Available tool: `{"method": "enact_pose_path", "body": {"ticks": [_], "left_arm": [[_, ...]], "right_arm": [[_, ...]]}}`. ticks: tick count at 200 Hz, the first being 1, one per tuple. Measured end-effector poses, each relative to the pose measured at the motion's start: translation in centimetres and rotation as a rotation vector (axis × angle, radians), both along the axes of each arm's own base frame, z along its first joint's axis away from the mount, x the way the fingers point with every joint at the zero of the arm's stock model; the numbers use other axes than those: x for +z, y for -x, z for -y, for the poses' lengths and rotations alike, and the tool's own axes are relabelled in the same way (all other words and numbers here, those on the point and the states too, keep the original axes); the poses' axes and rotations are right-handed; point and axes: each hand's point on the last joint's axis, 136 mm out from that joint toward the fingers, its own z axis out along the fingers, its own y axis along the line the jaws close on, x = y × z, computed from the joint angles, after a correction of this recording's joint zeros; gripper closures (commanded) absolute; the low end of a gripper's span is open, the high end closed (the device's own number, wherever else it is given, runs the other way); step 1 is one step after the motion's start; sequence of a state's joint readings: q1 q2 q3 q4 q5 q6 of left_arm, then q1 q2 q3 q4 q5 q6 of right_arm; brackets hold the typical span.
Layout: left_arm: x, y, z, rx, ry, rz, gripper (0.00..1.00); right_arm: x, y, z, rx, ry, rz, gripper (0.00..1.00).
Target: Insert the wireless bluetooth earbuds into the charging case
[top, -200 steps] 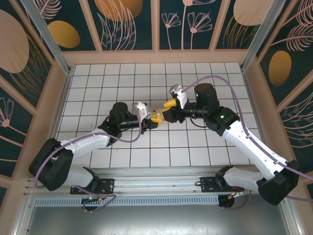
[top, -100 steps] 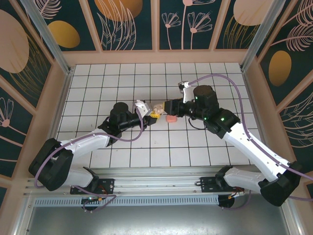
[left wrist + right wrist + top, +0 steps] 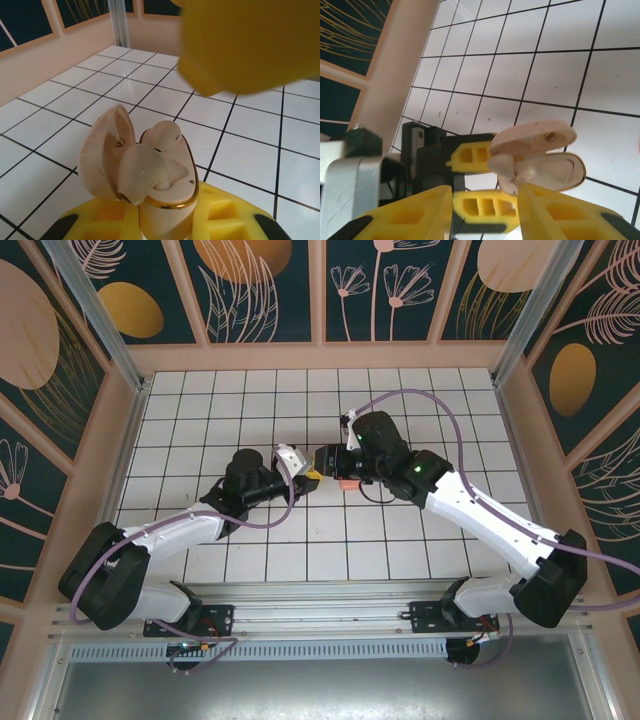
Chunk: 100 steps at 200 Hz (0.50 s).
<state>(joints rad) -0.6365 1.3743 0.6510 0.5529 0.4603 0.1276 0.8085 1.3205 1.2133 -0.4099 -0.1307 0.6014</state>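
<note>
While L gripper [image 3: 165, 222] clamps the open charging case [image 3: 175, 187], R gripper [image 3: 485, 212], jaws half-open & empty, may knock the proud earbud [image 3: 142, 172] out if push lands off-centre.

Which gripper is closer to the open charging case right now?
Left. The left gripper is clamped on the base of the charging case. The right gripper hovers close beside the case with its jaws apart; I can't tell whether it touches.

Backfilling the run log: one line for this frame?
left tool: shut on charging case | lid: open | earbuds: in case | right tool: open, close to case
</note>
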Motion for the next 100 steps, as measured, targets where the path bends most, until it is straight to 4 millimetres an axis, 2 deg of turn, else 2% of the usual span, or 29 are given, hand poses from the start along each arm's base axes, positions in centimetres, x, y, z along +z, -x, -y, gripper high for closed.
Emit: {"method": "enact_pose_path", "body": {"ticks": [54,100], "left_arm": [[0.0,0.3,0.2,-0.015,0.003,-0.002,0.89],[0.2,0.8,0.4,-0.051,0.012,-0.006,0.89]], "right_arm": [[-1.6,-0.6,-0.7,0.036,0.053,0.002,0.66],[-1.6,-0.8,-0.6,0.052,0.056,0.013,0.66]]}}
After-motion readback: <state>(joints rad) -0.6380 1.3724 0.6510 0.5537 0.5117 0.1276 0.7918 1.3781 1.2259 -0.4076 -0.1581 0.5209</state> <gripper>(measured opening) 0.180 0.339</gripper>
